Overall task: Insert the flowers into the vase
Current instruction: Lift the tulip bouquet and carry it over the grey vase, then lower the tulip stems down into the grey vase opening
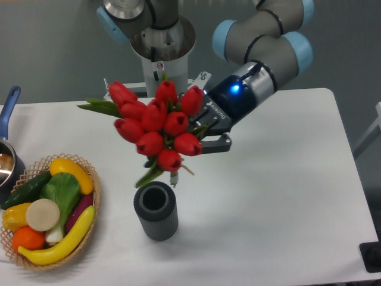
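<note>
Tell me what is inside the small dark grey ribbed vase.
The dark grey ribbed vase shows only a dark, empty-looking mouth; its bottom is in shadow. The red tulip bunch hangs above it, held by the gripper.

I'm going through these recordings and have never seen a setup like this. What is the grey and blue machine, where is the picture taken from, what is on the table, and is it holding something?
The grey machine with light blue joints is a robot arm; its base stands behind the white table. At its end is a two-finger pincer. There is one fixed camera, looking down at the table from the front and above.

The pincer is shut on a bunch of red artificial tulips, the flowers, held in the air. Their stem ends hang just above the dark grey ribbed vase, which stands upright with an open mouth. The flowers are not yet in it.

At the left lies a wicker basket of toy vegetables, and a pot with a blue handle is cut off by the edge.
</note>
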Motion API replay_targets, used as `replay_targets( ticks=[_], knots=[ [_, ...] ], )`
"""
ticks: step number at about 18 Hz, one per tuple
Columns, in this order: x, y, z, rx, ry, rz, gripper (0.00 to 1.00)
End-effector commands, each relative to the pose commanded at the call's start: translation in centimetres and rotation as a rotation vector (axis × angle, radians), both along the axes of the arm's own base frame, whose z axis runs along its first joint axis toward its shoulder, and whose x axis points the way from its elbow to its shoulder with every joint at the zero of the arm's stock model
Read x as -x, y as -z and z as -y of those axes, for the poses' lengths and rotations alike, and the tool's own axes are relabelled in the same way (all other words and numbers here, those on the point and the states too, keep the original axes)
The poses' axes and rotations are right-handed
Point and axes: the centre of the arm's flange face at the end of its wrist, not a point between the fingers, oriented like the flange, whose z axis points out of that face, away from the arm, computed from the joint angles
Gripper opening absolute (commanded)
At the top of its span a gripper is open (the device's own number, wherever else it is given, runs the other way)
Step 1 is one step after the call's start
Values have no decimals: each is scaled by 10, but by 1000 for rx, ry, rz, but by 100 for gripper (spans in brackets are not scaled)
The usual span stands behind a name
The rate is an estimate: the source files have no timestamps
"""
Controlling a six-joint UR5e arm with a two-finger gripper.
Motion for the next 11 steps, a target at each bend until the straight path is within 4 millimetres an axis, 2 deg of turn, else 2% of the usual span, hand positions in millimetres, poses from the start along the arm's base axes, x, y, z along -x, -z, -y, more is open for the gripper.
replay_targets(
  ticks=[2, 6, 11],
  knots=[
    [0, -2, -1, -4, 2, -5, 19],
    [3, 21, -12, 4, 16, 10, 19],
    [8, 38, -15, 18, 17, 32, 19]
  ],
)
